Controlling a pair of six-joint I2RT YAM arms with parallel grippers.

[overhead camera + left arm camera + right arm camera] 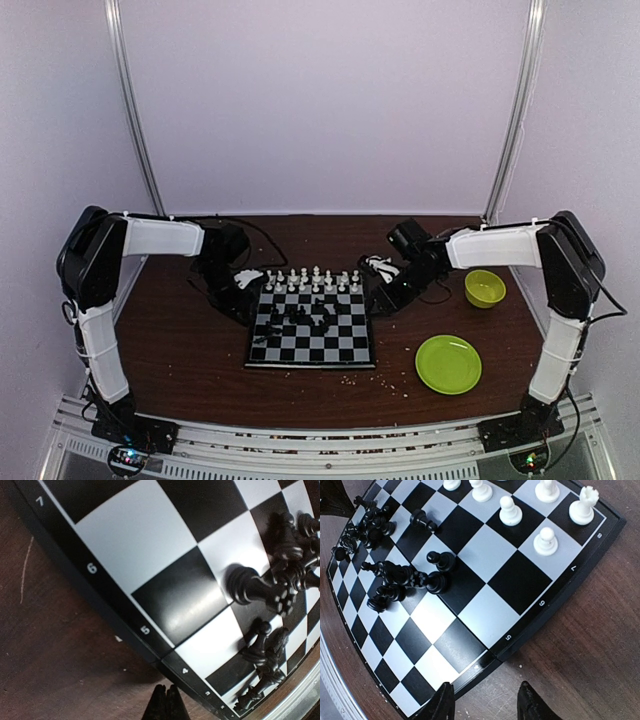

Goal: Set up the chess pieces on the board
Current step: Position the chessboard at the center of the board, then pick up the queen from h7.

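Observation:
The board [312, 352] lies mid-table. White chess pieces [308, 280] stand in two rows along its far edge. Black pieces [305, 318] lie heaped on the middle squares. My left gripper [247, 286] is at the middle of the board's left edge. In the left wrist view it [165, 702] is shut and empty over the table beside the board's rim [125, 615], with black pieces [265, 590] toppled to the right. My right gripper [378, 288] is at the far-right side. In the right wrist view it [485, 700] is open and empty over the rim [560, 587], with white pieces [510, 511] upright and black pieces [395, 577] heaped.
A round green plate [448, 363] lies right of the board. A small green bowl [484, 288] stands behind it. Pale crumbs [350, 379] are scattered by the board's near edge. Black cables [255, 232] run along the back of the table.

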